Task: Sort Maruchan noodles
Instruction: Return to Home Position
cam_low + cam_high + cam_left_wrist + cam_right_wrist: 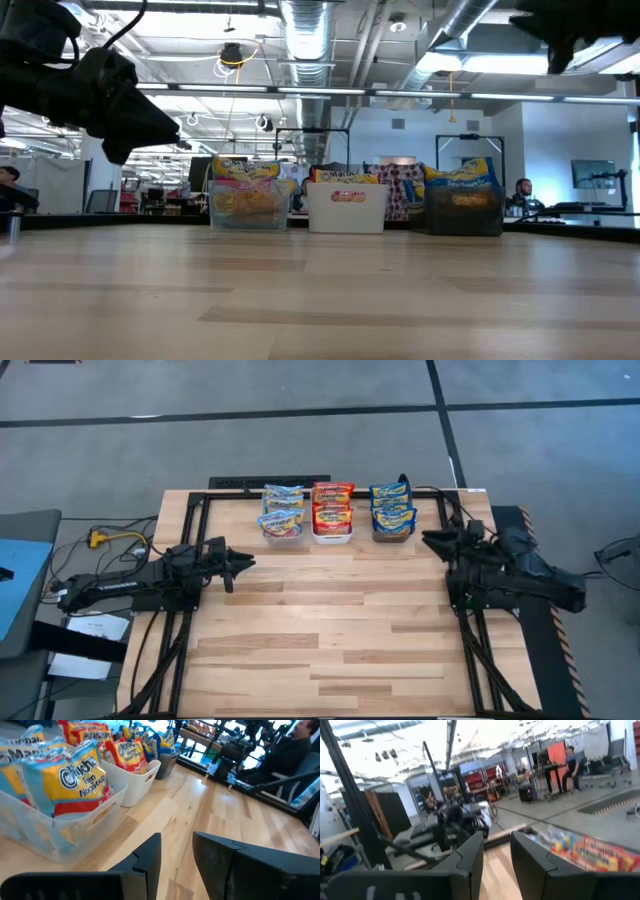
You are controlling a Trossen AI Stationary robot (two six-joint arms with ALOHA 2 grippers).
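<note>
In the high view you see the left gripper [235, 563] at centre left and the right gripper [432, 540] at centre right. The Maruchan noodles [332, 508] fill three bins [332, 540] in a row at upper centre, and their long sides run front to back. In the low view the packets rise above the bin rims at mid frame. In the left wrist view the fingers are parted by a narrow gap and hold nothing. The right wrist view shows the same for the right gripper.
</note>
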